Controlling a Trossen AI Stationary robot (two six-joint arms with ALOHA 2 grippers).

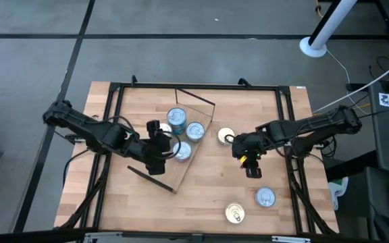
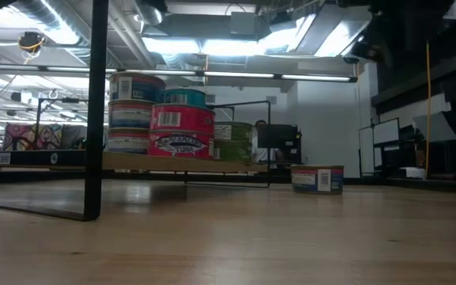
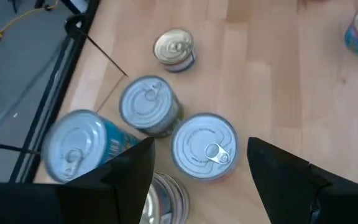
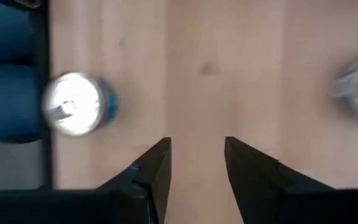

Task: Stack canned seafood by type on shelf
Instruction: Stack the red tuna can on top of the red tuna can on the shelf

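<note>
The shelf (image 1: 167,174), a light plywood board with dark bars, lies askew at the table's middle. Three silver-topped tins stand on it (image 1: 176,116) (image 1: 195,130) (image 1: 181,150). In the low view they show as stacks (image 2: 137,111), with a red-labelled tuna tin (image 2: 182,131) in front. My left gripper (image 1: 166,152) is open. In its wrist view the left gripper (image 3: 201,155) stands over a silver tin (image 3: 205,146), one finger on either side, apart from it. My right gripper (image 1: 248,160) is open over bare wood, also seen as the right gripper (image 4: 197,168), with a silver tin (image 4: 76,104) farther off.
Loose tins stand on the table: a gold-lidded one (image 1: 225,136) beside the shelf, a silver one (image 1: 265,197) and a gold one (image 1: 234,214) near the near right corner. A black frame (image 1: 117,91) runs round the tabletop. One tin (image 2: 317,178) stands alone in the low view.
</note>
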